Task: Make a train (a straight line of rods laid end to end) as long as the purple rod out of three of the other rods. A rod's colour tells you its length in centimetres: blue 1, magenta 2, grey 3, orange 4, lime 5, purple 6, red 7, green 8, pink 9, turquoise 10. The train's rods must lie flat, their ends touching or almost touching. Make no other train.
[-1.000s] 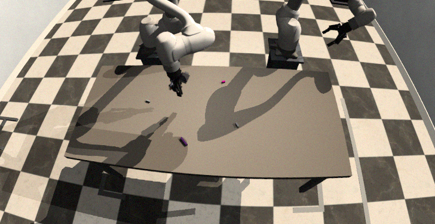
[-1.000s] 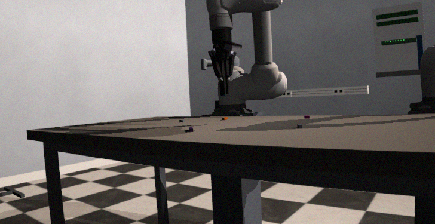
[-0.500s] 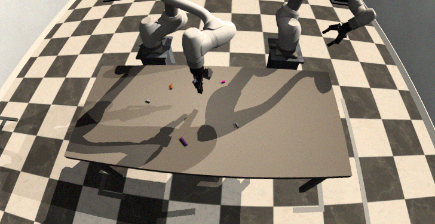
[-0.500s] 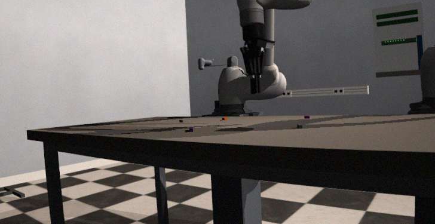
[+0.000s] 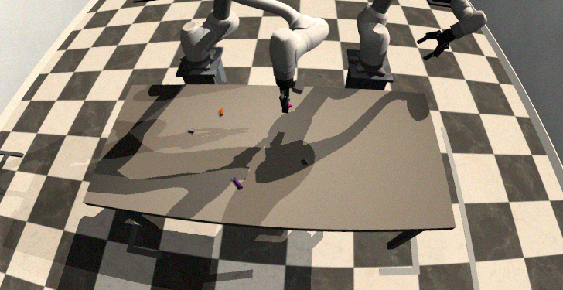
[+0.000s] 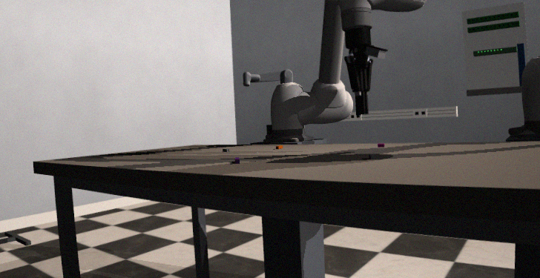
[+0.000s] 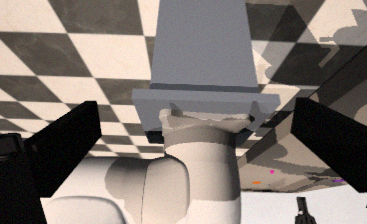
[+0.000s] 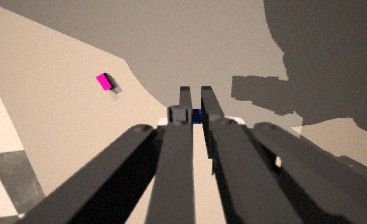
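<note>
My right gripper is shut on a small blue rod, high above the table near the magenta rod. The purple rod lies towards the front. A small greyish rod lies at the left. Another small rod, dark in the arm's shadow, lies right of centre; its colour is hard to tell. No rods touch. My left gripper is open and empty, beyond the table's back right corner.
An orange rod lies at the back left of the table. Broad arm shadows cross the table top. The two arm pedestals stand behind its back edge.
</note>
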### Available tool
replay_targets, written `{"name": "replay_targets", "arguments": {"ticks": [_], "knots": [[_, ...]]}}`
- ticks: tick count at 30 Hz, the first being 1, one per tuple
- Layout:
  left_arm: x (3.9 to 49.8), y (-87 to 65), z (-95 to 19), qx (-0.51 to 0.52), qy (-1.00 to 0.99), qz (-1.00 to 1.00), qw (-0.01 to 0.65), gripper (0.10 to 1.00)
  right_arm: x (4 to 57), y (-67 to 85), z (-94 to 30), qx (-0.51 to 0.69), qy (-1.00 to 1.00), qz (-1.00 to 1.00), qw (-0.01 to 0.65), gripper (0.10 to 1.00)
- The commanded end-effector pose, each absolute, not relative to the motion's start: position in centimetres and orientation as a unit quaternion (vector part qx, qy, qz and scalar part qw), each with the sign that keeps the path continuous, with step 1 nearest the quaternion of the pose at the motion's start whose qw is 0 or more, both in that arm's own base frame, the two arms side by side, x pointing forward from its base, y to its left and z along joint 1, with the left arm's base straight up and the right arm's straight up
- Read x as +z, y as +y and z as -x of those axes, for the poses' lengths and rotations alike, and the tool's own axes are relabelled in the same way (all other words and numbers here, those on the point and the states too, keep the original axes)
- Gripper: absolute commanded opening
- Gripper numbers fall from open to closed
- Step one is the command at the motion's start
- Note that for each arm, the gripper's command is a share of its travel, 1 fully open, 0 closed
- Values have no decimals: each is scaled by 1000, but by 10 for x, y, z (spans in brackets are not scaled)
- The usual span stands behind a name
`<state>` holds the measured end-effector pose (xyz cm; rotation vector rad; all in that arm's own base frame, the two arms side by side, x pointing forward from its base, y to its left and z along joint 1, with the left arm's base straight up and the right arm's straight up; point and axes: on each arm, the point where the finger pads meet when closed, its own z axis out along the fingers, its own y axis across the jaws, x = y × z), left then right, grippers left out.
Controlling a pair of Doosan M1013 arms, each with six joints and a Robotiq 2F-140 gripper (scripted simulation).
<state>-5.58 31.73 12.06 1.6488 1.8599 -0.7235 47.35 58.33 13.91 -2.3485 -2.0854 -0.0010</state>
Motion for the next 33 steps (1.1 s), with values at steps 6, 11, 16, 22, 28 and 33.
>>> {"name": "replay_targets", "arguments": {"ticks": [6,11,16,22,28,33], "knots": [[121,318,56,-269,691,-613,272,1000,137,652,-430,-1,-674,739,0,124],[121,318,56,-269,691,-613,272,1000,137,657,-426,-1,-675,738,0,124],[121,318,56,-269,691,-613,272,1000,137,657,-426,-1,-675,738,0,124],[121,318,56,-269,691,-613,272,1000,136,657,-426,-1,-675,738,0,124],[121,318,56,-269,691,-613,272,1000,130,657,-426,-1,-675,738,0,124],[121,318,56,-269,691,-613,272,1000,118,657,-426,-1,-675,738,0,124]]}}
